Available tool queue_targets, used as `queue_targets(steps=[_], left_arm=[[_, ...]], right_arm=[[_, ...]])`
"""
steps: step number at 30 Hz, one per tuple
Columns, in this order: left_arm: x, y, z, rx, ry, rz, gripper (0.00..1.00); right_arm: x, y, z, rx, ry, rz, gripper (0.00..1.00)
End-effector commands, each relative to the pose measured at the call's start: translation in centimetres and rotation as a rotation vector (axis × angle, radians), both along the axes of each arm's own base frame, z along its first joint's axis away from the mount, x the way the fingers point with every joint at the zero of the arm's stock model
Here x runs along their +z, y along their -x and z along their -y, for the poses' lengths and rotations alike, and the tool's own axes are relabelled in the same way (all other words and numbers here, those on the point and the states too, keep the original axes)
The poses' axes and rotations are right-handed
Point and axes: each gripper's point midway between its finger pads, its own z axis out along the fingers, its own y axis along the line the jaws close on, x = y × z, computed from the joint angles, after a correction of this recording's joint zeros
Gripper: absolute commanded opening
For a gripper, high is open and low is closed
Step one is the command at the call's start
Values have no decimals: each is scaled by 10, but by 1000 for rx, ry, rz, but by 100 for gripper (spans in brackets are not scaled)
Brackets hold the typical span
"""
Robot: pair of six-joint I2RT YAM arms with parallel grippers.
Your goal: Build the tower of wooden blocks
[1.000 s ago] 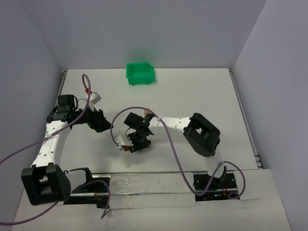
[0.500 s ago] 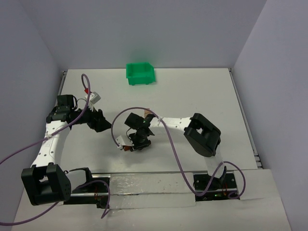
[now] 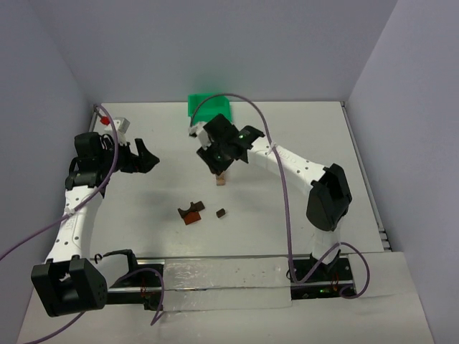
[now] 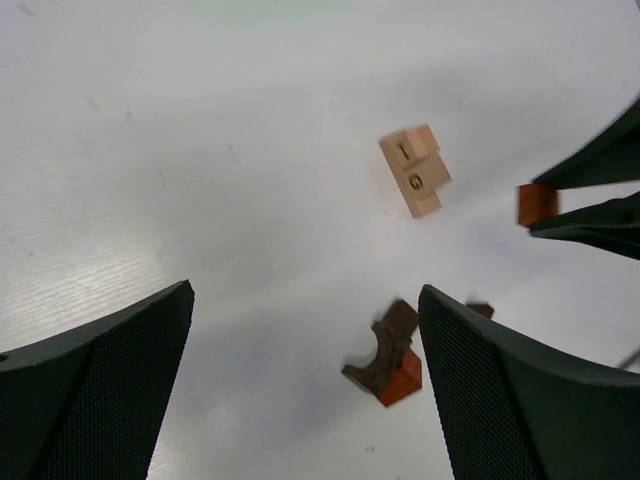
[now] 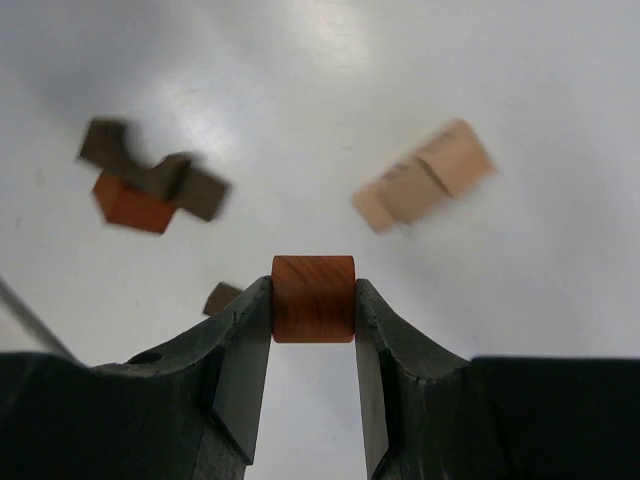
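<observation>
The right gripper point(image 5: 313, 290) is clamped on a red block point(image 5: 313, 305), with one finger on each flat side, and holds it in the air near the tan bar point(image 5: 425, 178) without touching it. The left gripper point(image 4: 305, 292) has its jaws wide apart with nothing between them, well to the left of the bar.

No tower stands yet. The bar lies on the table point(image 3: 323, 143). It is not one piece but tan cubes pressed together, because both wrist views show a seam there. The arch point(image 5: 150, 185) lies on the side of the bar toward the arm bases, well apart from it and touching a red-brown piece. A small dark cube point(image 5: 222, 297) sits to the right of the arch.

I judge these pieces to be light, stiff and not fragile. Their smooth wood faces can slip or turn in a weak pinch. The best hold is on two parallel flat faces, near the middle, as with the red block now. The arch should be taken by its flat outer sides, never by the curve. A narrow stack will likely tip at a small push, so the release must be soft.
</observation>
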Motion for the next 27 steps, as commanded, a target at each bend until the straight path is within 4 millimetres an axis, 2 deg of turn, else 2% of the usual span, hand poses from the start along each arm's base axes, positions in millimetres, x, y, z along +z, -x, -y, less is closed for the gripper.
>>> queue_targets(steps=[1,4,8,14,22,27], left_arm=[[21,-33,-26,241,40,51,99],[18,-36,-27,258,55,31,99],[20,-39,-29,279,61,42,99],[15,-42,-33,302,49,34,99],[12,-48,-37,324,45,27,99],[12,-50,-43,350,29,29,99]], right_arm=[[11,-39,41,-579,53,-29,0],[3,-44,45,-690,39,-146,0],[-15,-61,48,-798,9,-271,0],[-16,-80,50,-870,7,-209,0],[-32,-85,44,-901,27,-220,0],[-31,-93,38,-935,9,-192,0]])
